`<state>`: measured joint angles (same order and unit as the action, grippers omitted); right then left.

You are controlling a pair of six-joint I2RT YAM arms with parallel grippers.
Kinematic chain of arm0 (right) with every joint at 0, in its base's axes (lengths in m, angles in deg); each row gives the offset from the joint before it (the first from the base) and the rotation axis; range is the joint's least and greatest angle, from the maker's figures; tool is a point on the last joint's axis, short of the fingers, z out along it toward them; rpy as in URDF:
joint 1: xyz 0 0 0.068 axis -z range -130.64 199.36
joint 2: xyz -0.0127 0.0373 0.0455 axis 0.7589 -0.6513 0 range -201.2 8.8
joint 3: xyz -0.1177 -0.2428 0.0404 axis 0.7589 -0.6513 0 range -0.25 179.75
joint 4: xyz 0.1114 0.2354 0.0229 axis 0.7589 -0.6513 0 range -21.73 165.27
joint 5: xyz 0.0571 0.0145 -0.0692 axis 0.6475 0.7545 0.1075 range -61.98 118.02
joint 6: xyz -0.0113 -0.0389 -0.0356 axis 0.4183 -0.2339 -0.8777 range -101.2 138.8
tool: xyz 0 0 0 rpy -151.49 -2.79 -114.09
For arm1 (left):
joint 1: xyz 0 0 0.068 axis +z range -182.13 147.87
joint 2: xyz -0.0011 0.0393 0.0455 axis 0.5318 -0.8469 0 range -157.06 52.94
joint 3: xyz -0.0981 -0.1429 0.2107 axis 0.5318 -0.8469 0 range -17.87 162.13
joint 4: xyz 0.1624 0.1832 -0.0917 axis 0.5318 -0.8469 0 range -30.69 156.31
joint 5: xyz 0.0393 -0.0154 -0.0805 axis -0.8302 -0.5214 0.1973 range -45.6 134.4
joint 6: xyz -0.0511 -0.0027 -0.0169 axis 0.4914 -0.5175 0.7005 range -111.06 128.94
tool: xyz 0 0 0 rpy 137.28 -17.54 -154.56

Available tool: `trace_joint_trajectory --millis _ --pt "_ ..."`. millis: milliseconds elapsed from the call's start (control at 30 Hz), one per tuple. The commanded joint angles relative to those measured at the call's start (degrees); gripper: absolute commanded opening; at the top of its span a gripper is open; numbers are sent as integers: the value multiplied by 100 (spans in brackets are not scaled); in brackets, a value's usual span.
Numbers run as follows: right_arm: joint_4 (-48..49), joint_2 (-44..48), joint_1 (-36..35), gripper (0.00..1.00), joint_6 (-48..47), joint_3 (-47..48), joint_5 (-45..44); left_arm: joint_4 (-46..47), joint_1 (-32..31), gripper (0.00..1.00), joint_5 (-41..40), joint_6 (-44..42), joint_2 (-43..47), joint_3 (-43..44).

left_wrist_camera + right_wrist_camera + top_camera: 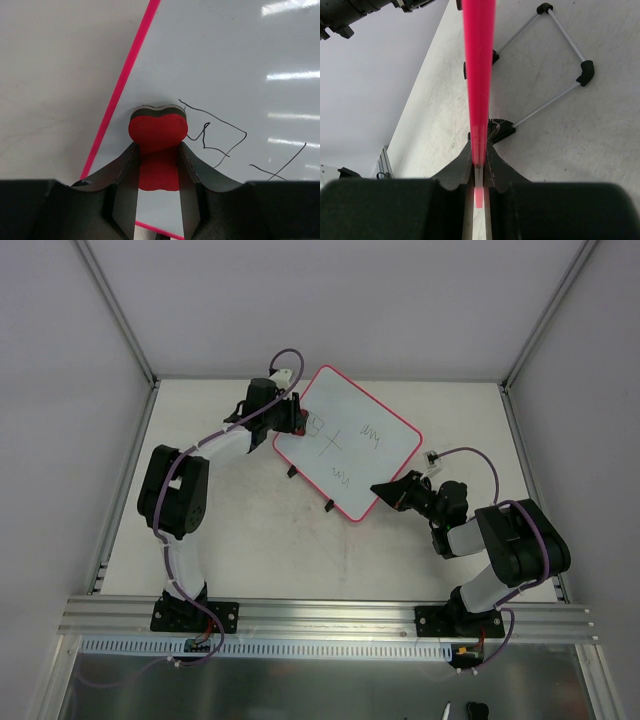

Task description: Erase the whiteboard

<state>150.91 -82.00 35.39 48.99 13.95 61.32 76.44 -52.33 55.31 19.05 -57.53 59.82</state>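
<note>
**Tally of Things on the Table**

One white rounded-corner board with a thin pink frame [392,447] is counted, with four thin dark pen marks [372,433] on it. Two small black clips [291,472] are counted on its seven-o'clock edge. One red bow-shaped eraser block [159,131] is counted. Two grippers are counted: the left gripper [296,421] and the right gripper [380,490].

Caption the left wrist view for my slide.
Left gripper holds a red eraser to the whiteboard, beside thin black scribbles near its pink frame.

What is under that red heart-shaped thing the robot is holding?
Under the red eraser, pinched by the left gripper, lies the whiteboard. You can see black scribbles just beside it. Whether any ink sits right beneath the eraser is hidden.
</note>
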Motion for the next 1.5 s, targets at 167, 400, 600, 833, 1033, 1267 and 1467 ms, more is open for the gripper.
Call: trace_joint_trajectory --millis 167,400,600,833,1033,1267,1467 --pt "1208 81 9 0 -225 189 159 -20 -141 15 -484 -290 -255 458" --pt "1208 124 9 0 -260 163 168 -20 -133 15 -380 -290 -369 423" --pt "1208 133 9 0 -268 180 195 33 -176 15 -178 -167 -326 203" --pt "1208 116 18 0 -242 198 221 340 -422 15 -116 -106 -18 -350" --pt "1208 133 9 0 -216 198 247 393 -905 15 -468 -308 131 -597" --pt "1208 116 18 0 -207 215 274 560 -1344 15 -520 -106 351 -1036" --pt "1217 98 18 0 -198 224 282 911 -1732 15 -670 52 536 -1581"
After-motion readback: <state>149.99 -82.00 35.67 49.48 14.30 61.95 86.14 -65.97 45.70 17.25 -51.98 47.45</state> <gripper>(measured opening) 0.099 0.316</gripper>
